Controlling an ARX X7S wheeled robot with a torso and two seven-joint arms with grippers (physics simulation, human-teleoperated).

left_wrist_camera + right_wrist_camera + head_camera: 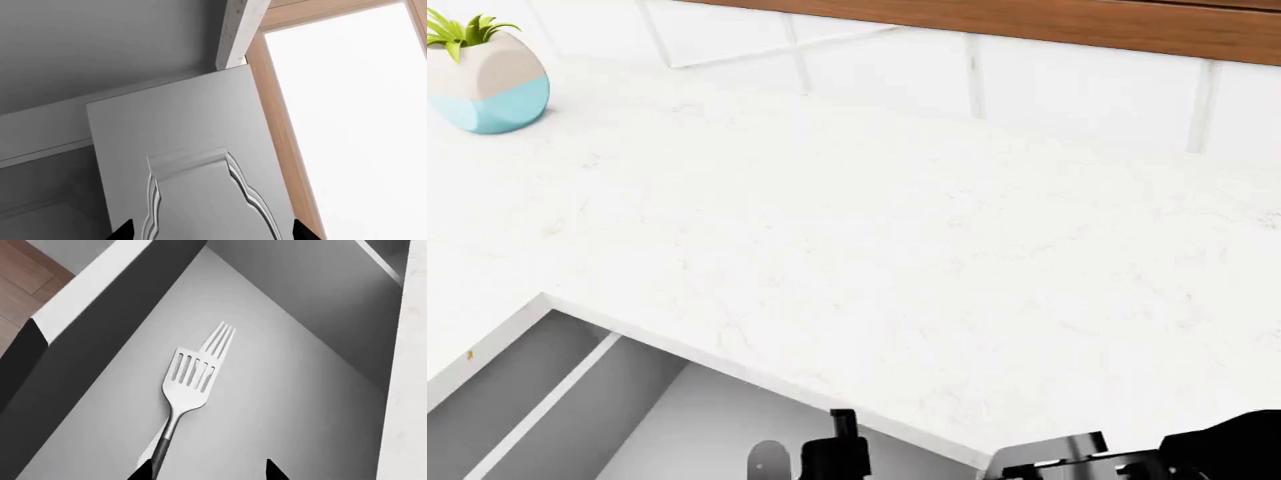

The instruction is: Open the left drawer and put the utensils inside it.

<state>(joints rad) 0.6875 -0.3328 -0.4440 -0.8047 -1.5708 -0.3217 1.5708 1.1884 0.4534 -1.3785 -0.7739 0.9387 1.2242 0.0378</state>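
Two utensils lie inside the open left drawer [280, 390]: slotted metal spatula [189, 377], dark handle, resting over the thin white fork [219, 341], whose tines show past the blade. Drawer floor is plain matte grey with a divider [547, 405]; white marbled tabletop [868, 240] above. Right tool [207, 471]: tips apart, holding nothing, hovering above the spatula handle. Left tool [213, 232]: tips spread, empty, facing a moulded cabinet door [193, 165]. Judgement: placing looks done; next, withdraw clear without nudging either piece.
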